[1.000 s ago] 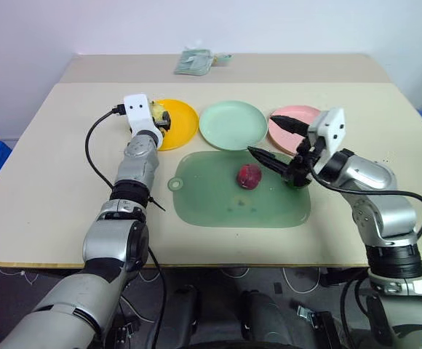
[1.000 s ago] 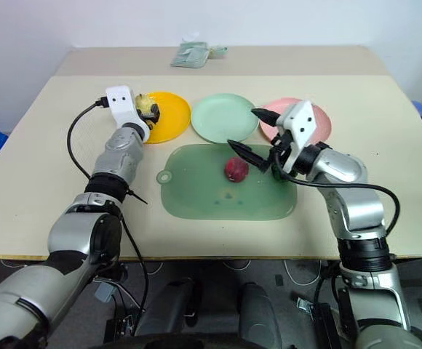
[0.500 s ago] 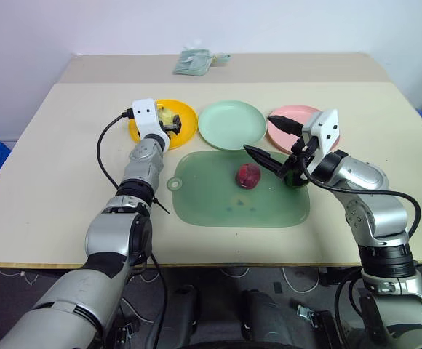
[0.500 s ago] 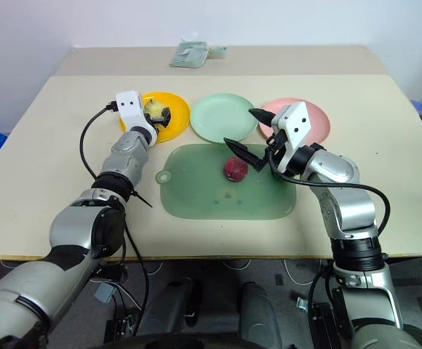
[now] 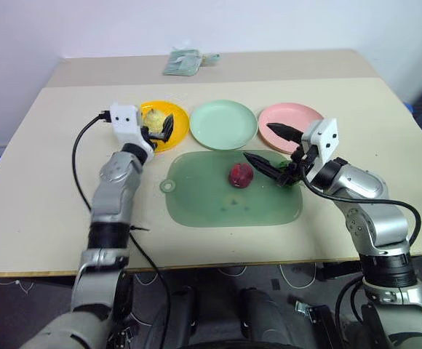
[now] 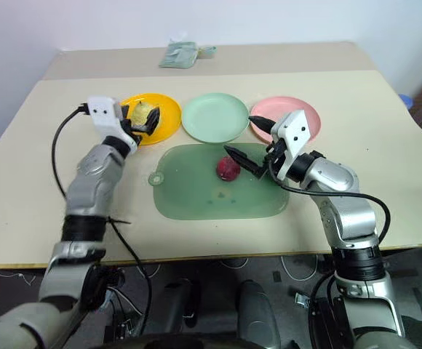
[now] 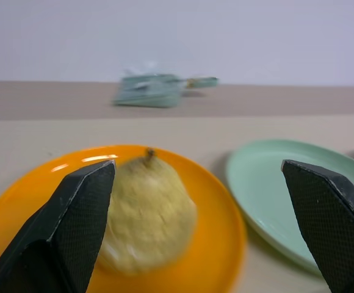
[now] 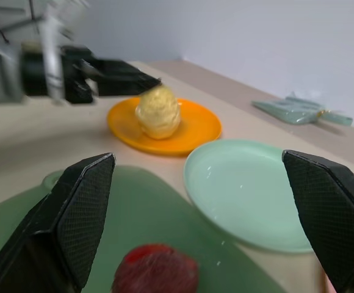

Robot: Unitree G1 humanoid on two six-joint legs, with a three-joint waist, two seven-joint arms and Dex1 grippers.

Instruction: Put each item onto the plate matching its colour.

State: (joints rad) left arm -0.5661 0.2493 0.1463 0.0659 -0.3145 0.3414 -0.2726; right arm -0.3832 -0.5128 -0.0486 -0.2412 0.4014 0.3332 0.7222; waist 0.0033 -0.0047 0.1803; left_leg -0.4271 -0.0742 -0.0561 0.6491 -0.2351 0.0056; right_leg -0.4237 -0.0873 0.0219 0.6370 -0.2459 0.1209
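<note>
The pale yellow pear lies on the orange-yellow plate. My left gripper stands open just in front of it, its fingers apart from the pear. The mint green plate and the pink plate hold nothing. The dark red lump rests on the translucent green mat. My right gripper hovers open to its right, above the mat. A dark green lump shows partly under that gripper's base, at the mat's right end.
A folded grey-green packet lies at the table's far edge. A black cable loops from my left wrist over the table's left side. Bare tabletop lies to the left and in front of the mat.
My left gripper has risen a little at the orange-yellow plate, and the pear stays lying on it. My right gripper has hardly moved. The camera view has shifted a little.
</note>
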